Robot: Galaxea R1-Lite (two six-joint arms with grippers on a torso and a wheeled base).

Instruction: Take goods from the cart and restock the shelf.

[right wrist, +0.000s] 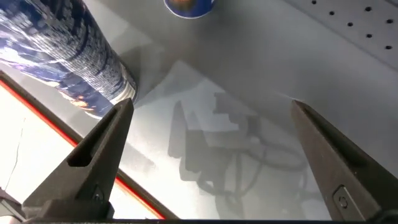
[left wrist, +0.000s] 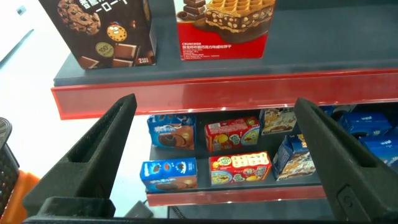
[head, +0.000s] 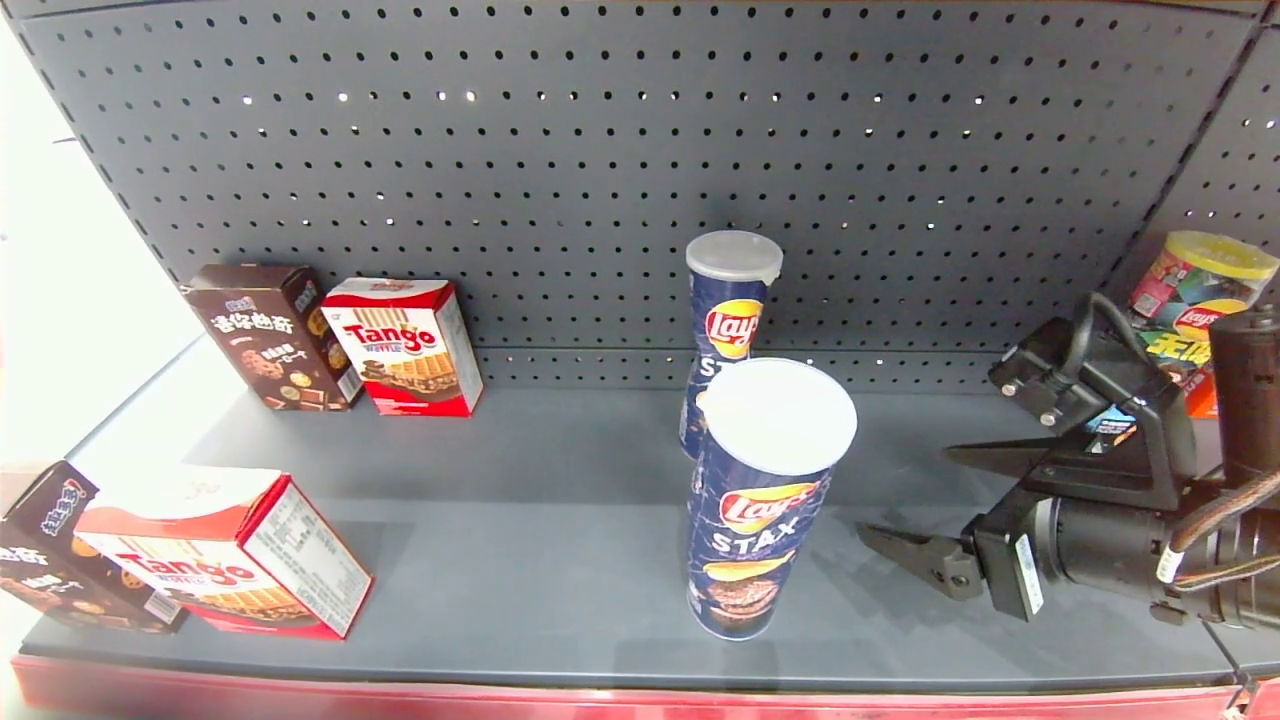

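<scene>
Shelf point(head: 560, 520) is grey, backed by pegboard point(head: 600, 150).

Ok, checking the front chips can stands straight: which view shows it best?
Head view: the front chips can stands whole and upright. Right wrist view catches part of its side; left wrist view faces the brown box.
</scene>
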